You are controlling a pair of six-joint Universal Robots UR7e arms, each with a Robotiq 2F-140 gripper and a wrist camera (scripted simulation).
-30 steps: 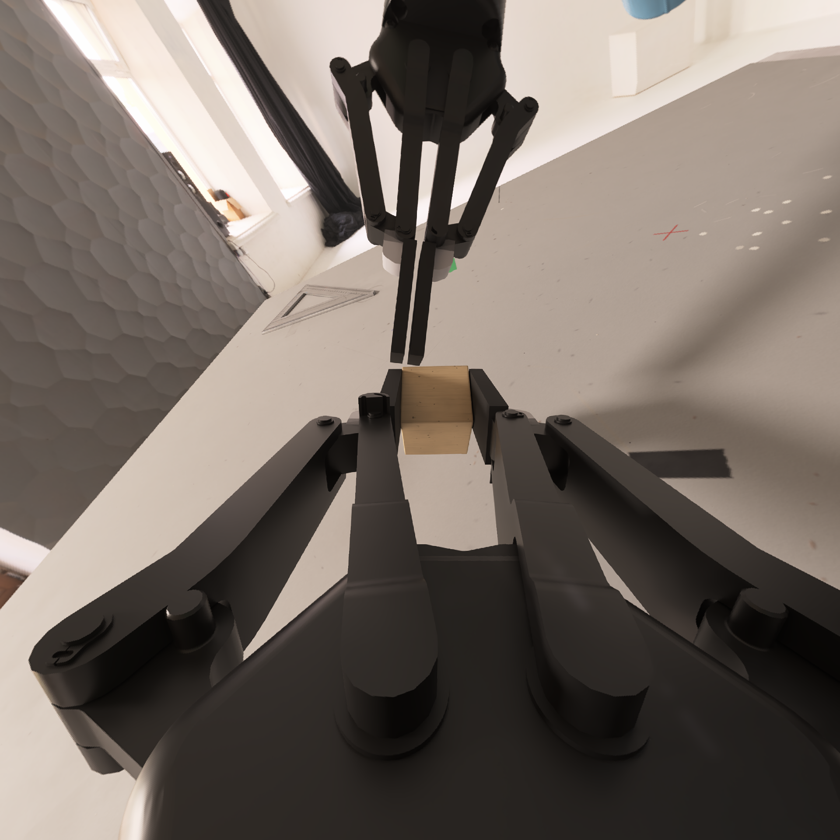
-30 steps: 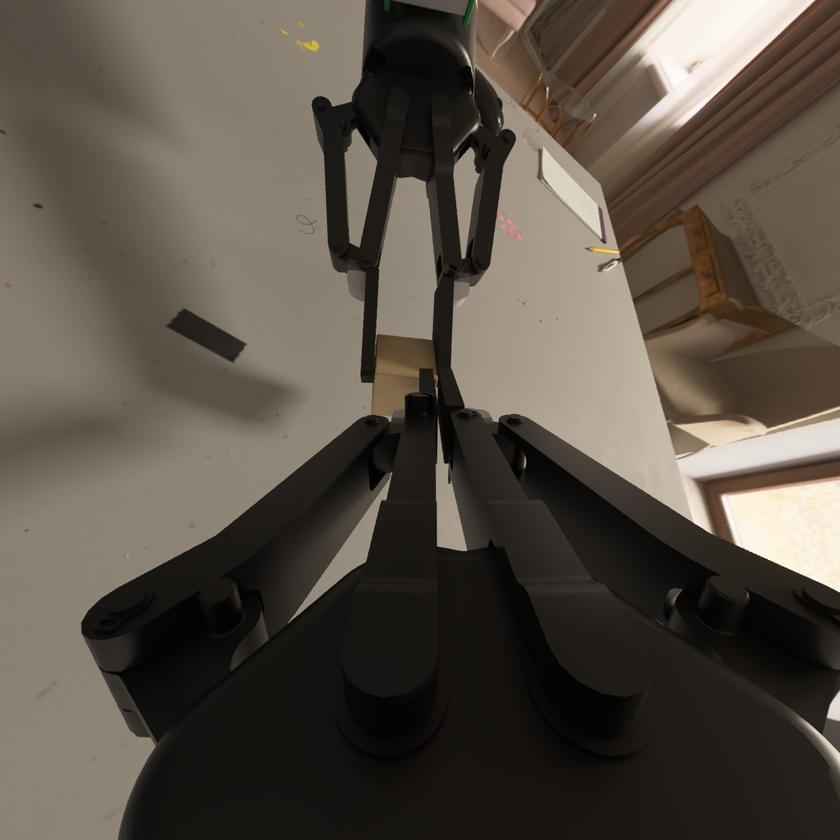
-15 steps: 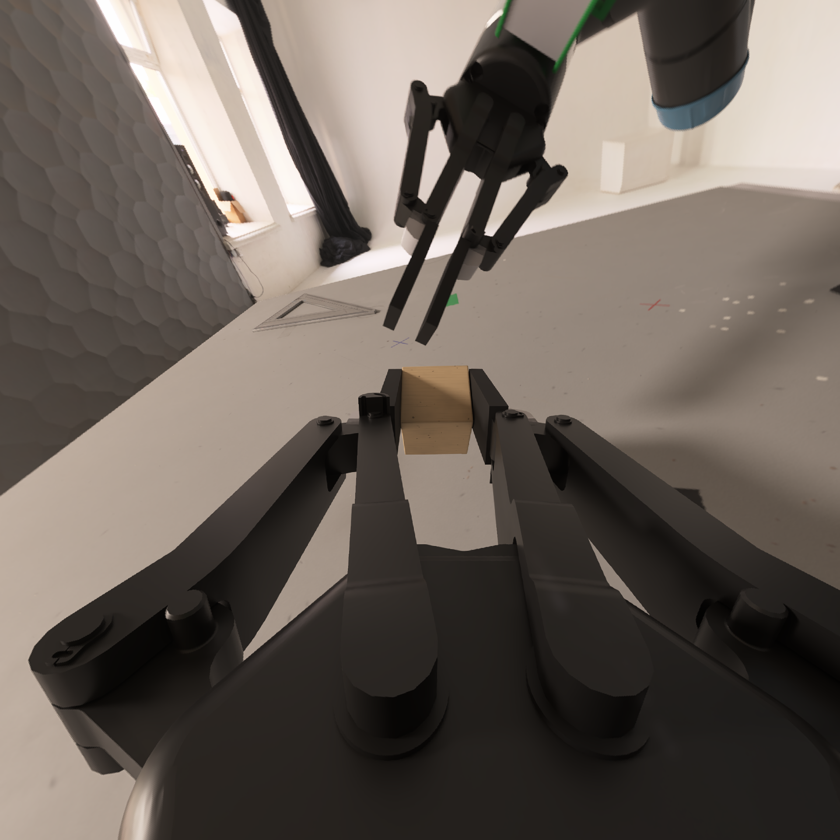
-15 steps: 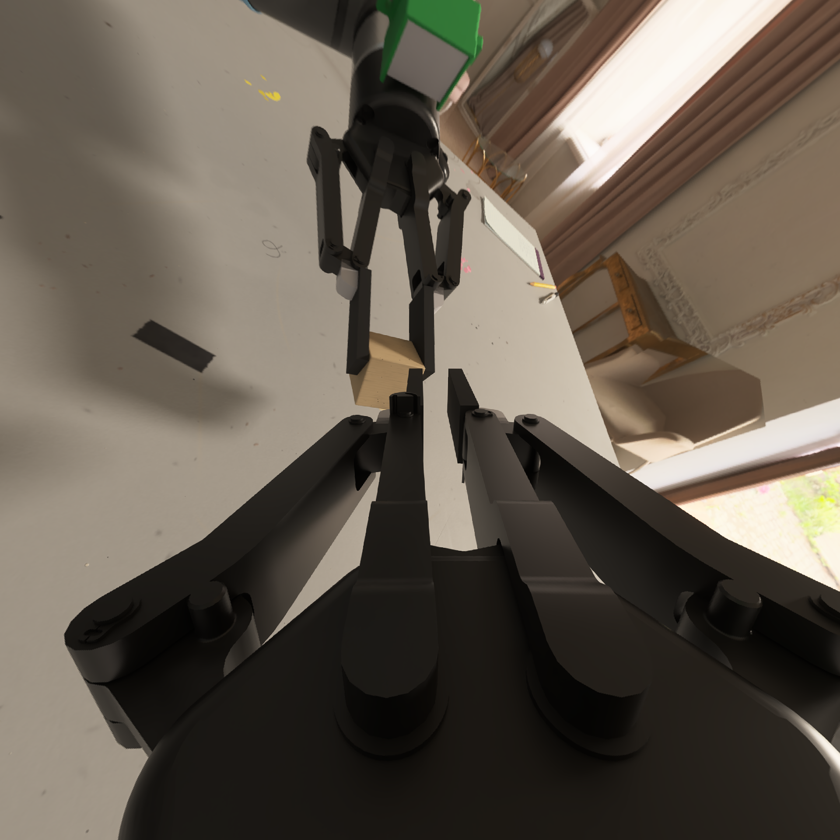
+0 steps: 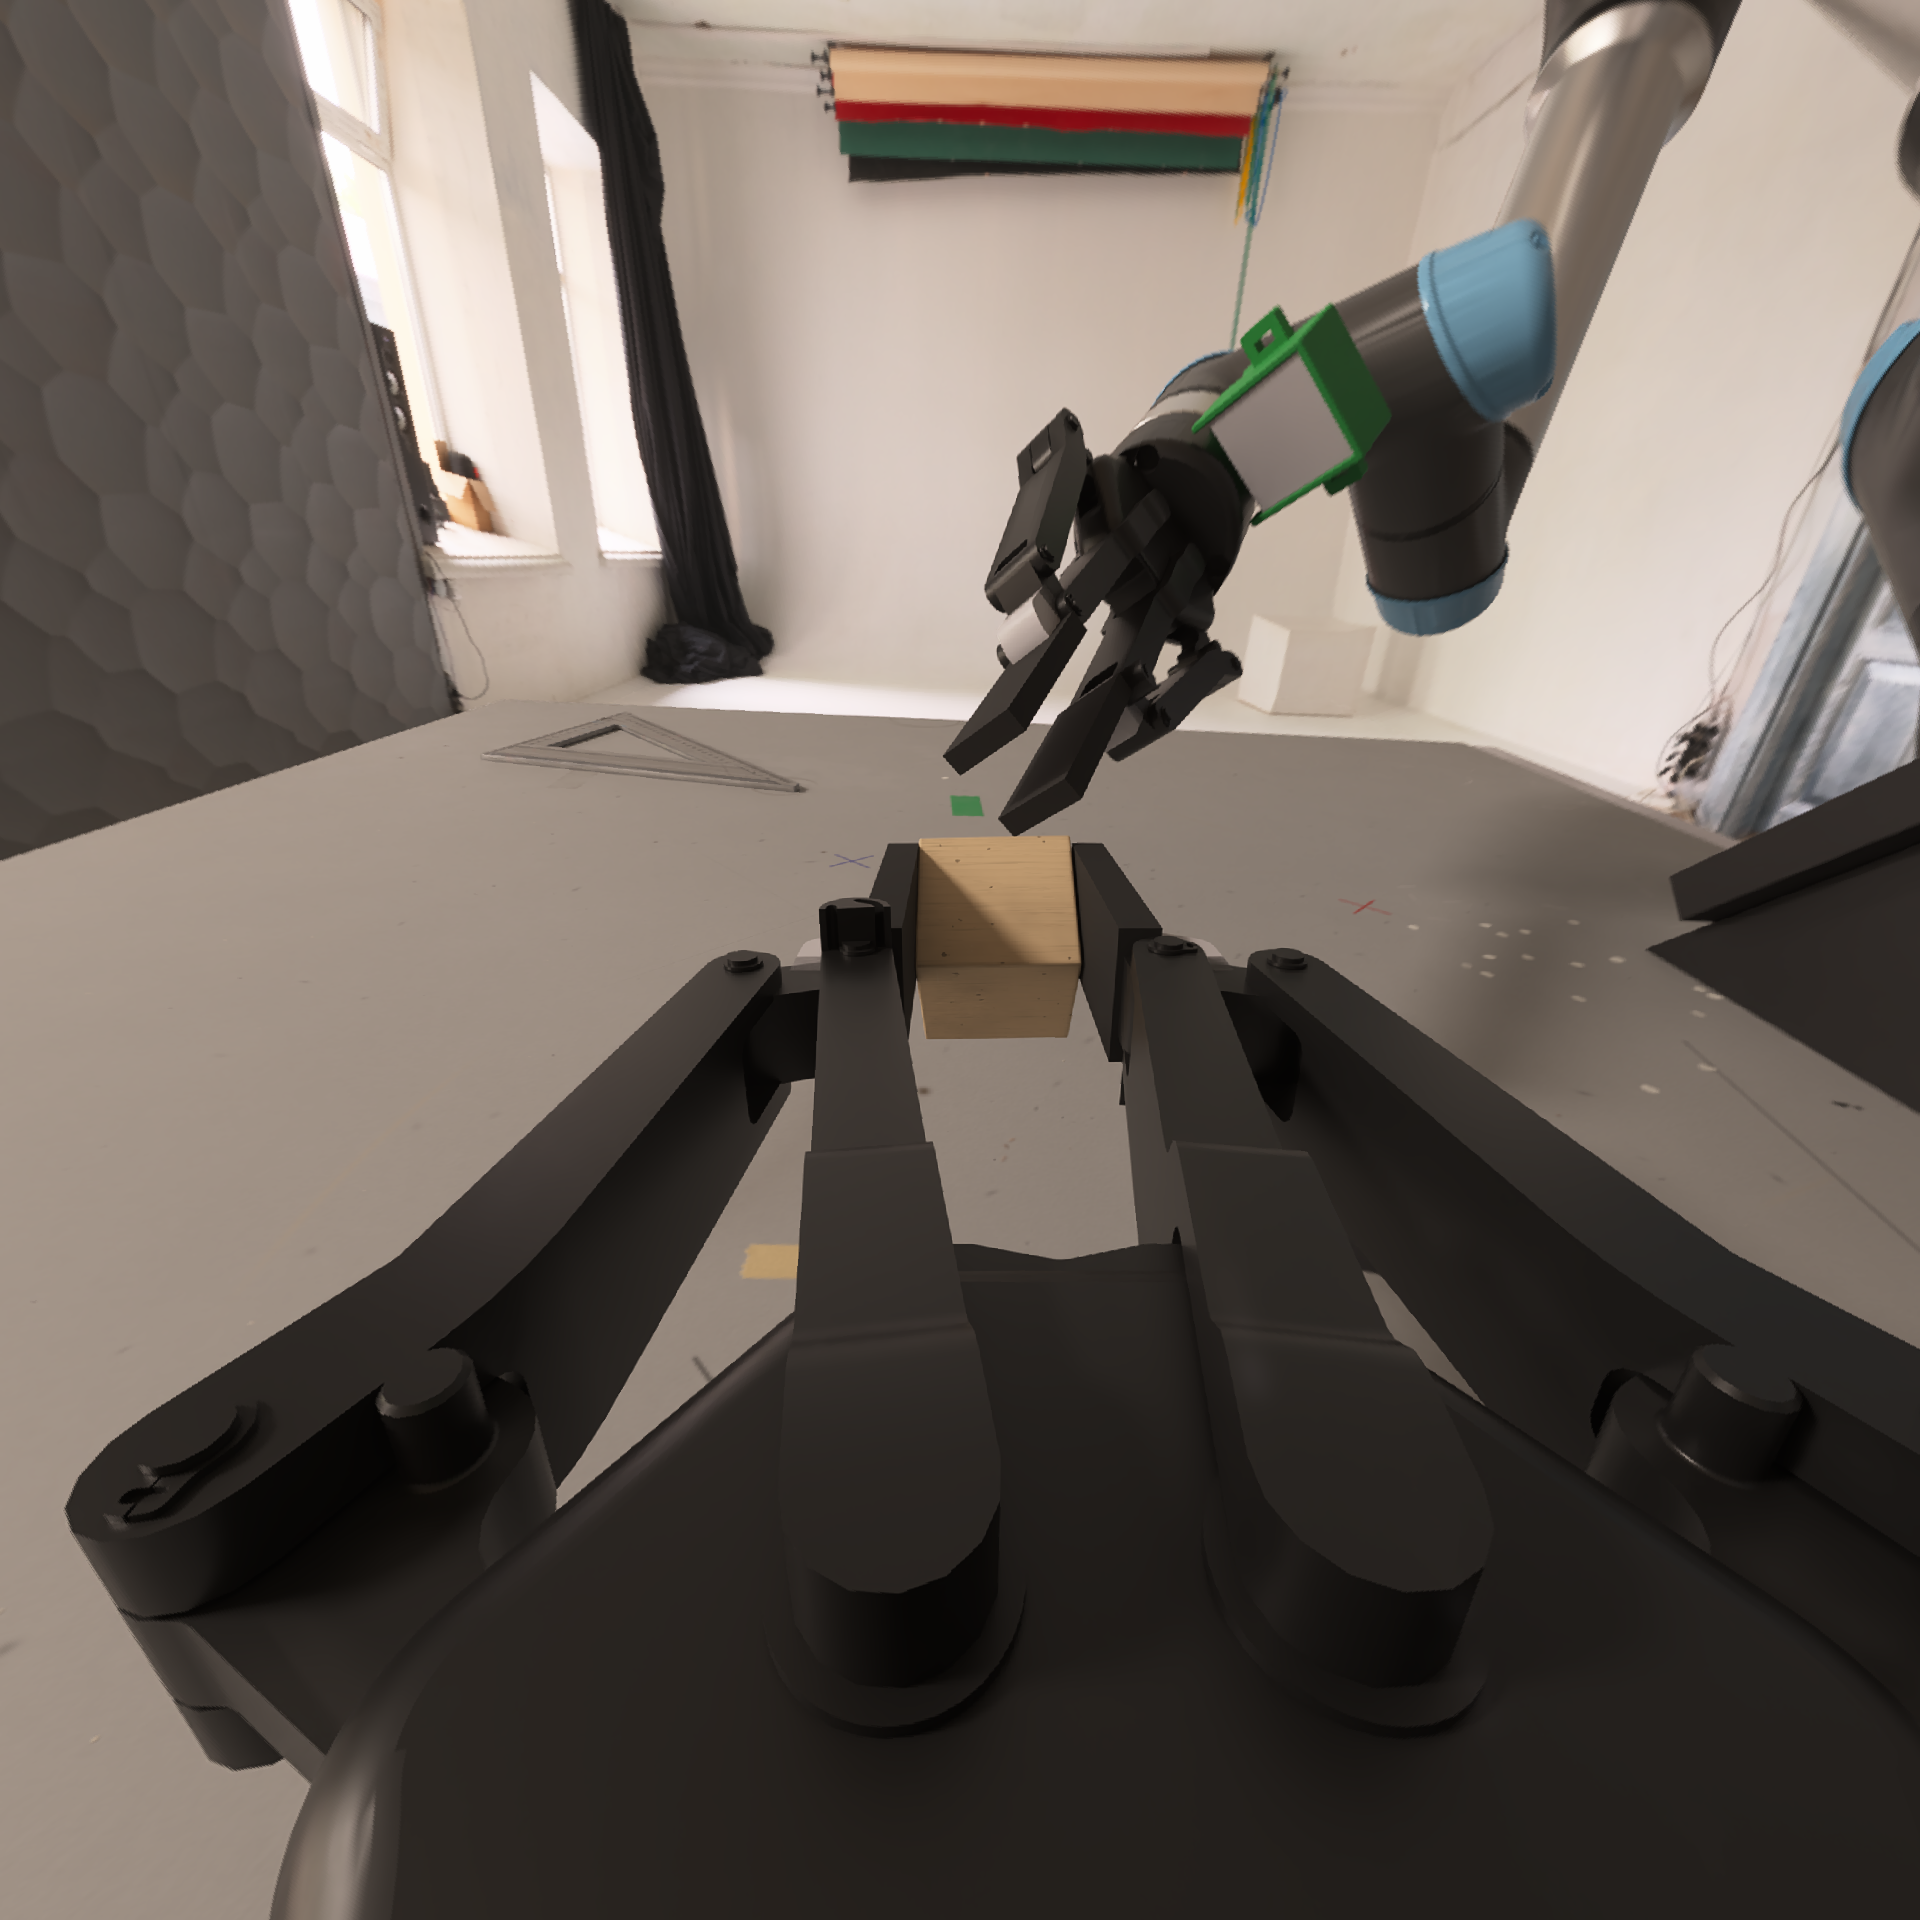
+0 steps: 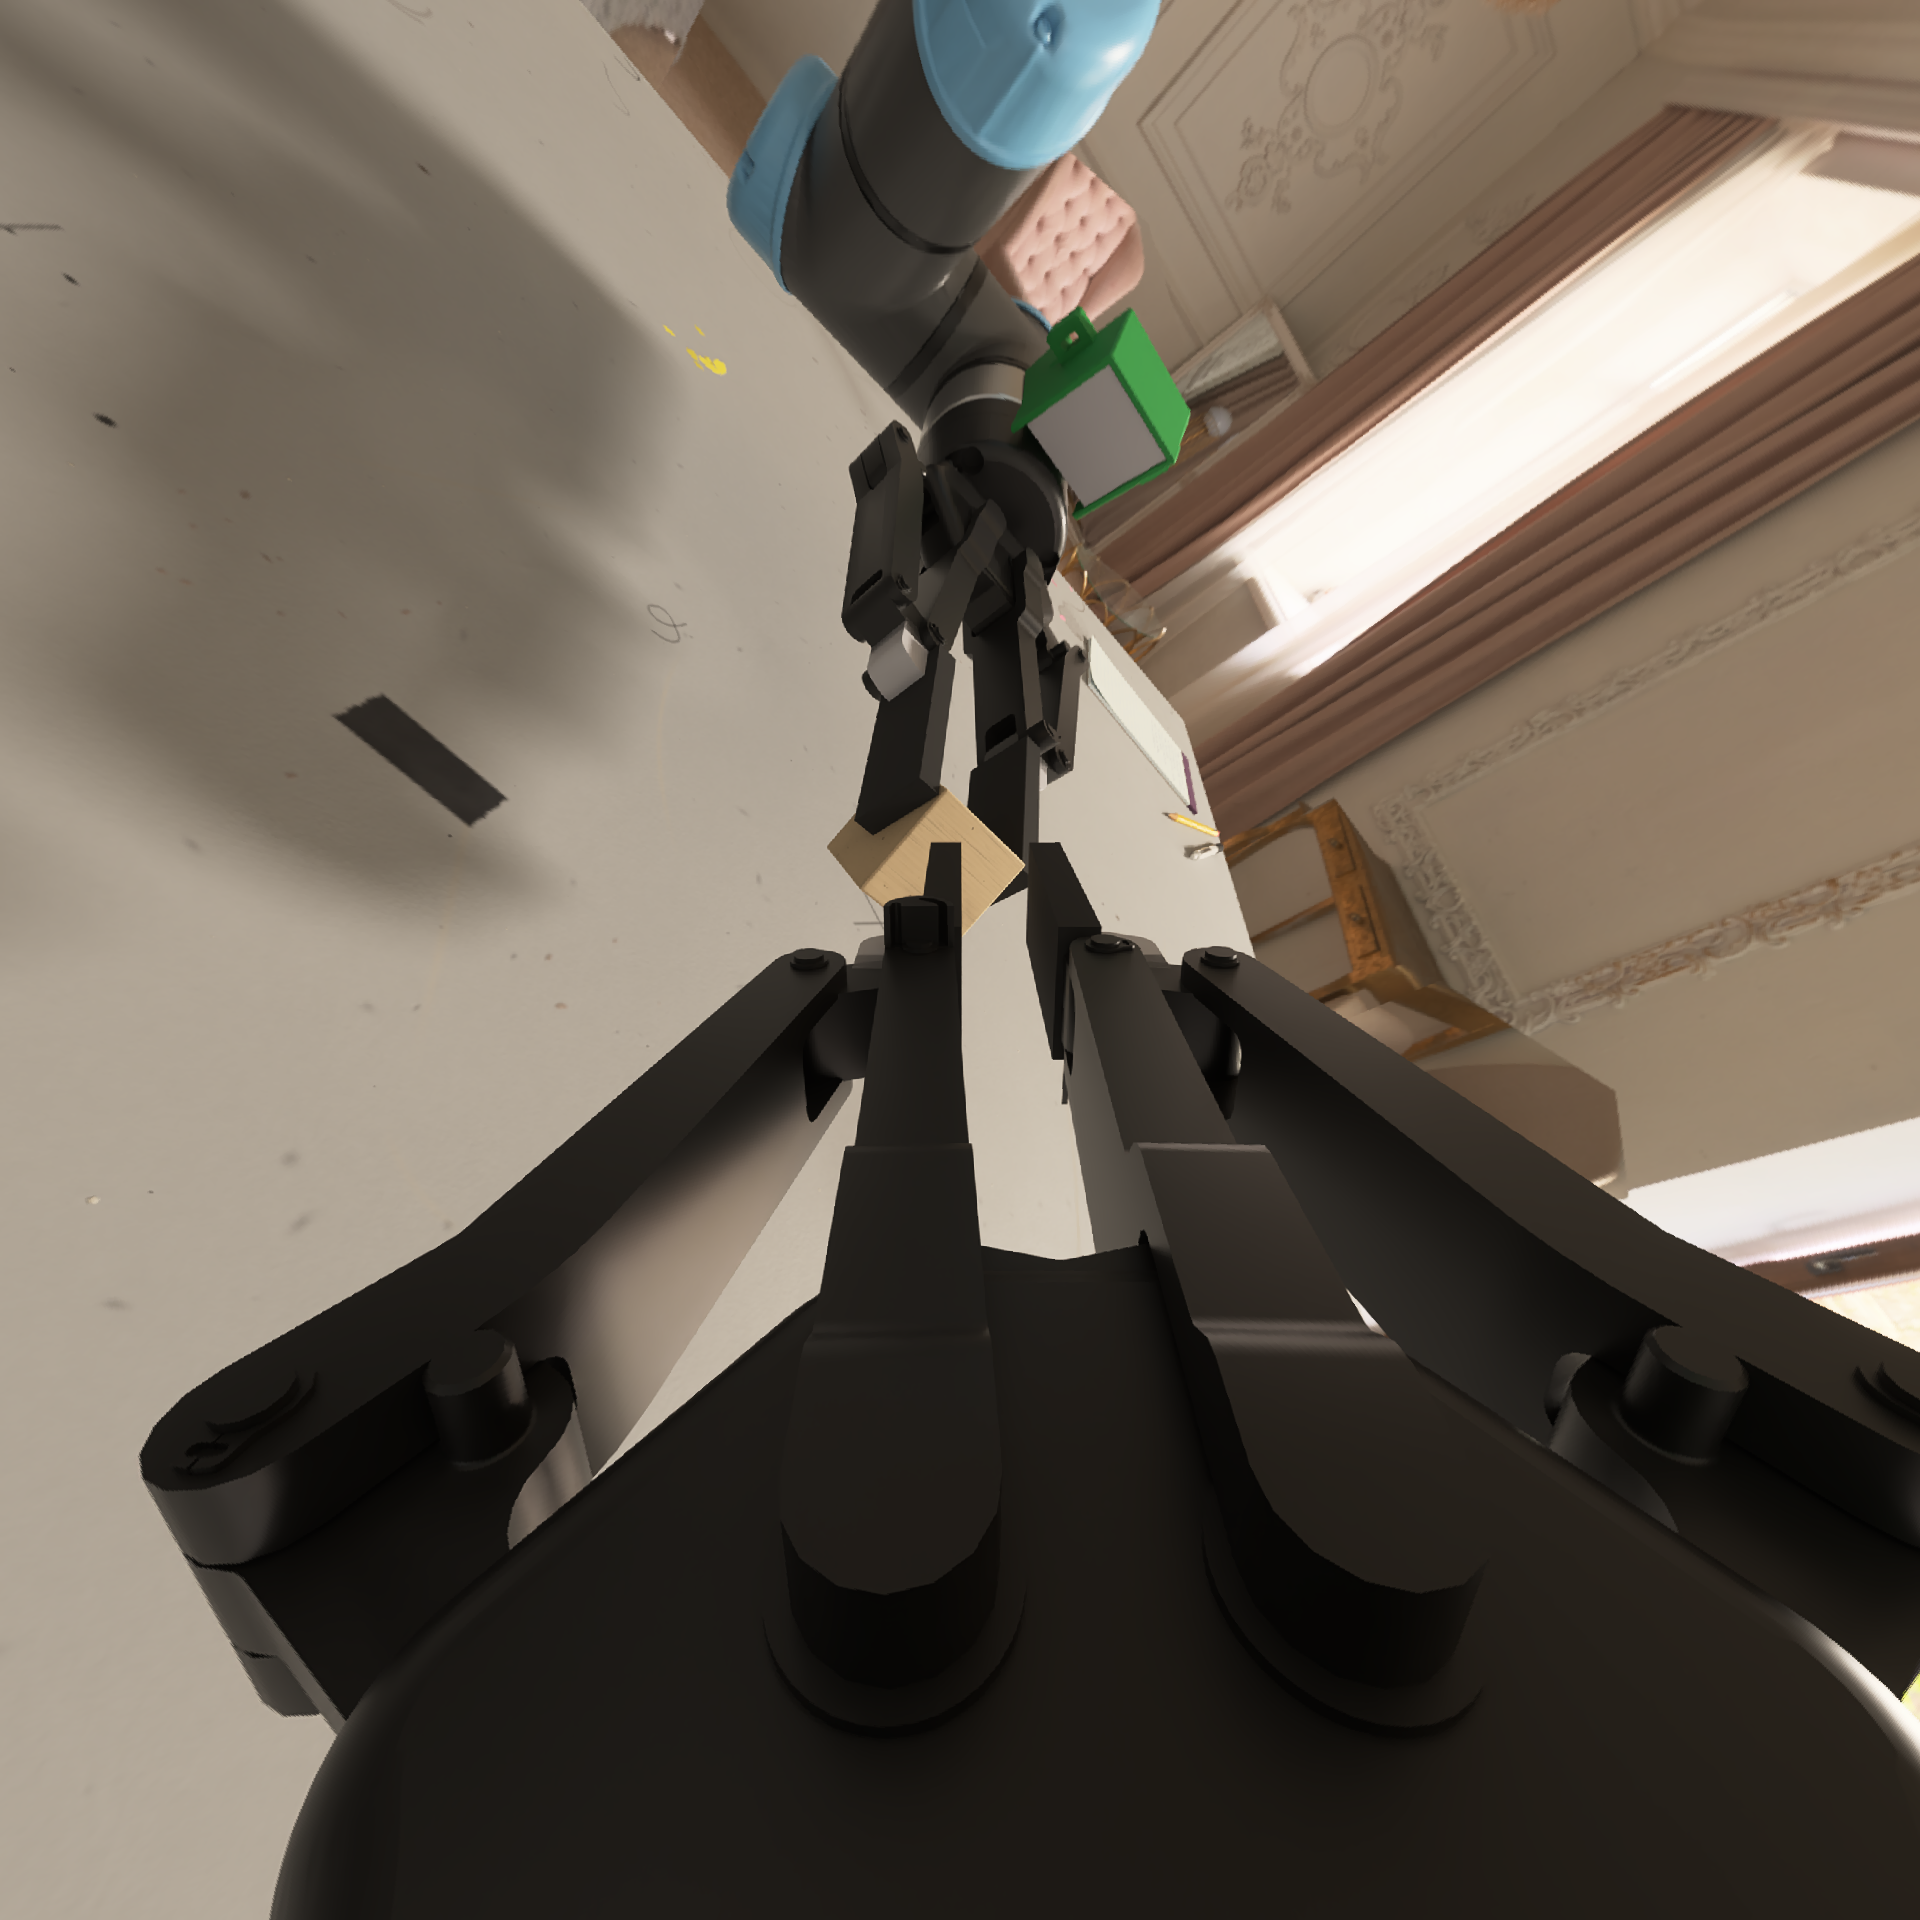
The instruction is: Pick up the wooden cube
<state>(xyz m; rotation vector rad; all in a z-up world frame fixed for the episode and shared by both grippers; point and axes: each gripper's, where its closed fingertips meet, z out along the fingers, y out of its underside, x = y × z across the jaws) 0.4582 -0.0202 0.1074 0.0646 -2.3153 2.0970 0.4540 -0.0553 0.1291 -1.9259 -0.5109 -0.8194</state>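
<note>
Grey surface (image 5: 416,987) lies well below the wooden cube (image 5: 995,951), which the left tool (image 5: 995,914) pinches aloft. The right tool (image 6: 992,883), slightly spread, holds nothing. Lifting seems done; next calls for a steady hold.

Place: we find a photo-studio-like room in the left wrist view; the right wrist view shows ornate domestic furnishings.
Backdrop rolls (image 5: 1044,125): beige, red and green paper rolls on the far wall.
Acoustic panel (image 5: 187,416): grey honeycombed wall at left.
Black curtain (image 5: 665,343): beside tall windows.
Worktable (image 5: 364,935): grey top bearing a set square (image 5: 644,753) and tape marks.
Wall mouldings (image 6: 1340,114): we note these with brown drapes (image 6: 1538,436) and a gilt chair (image 6: 1340,914).
</note>
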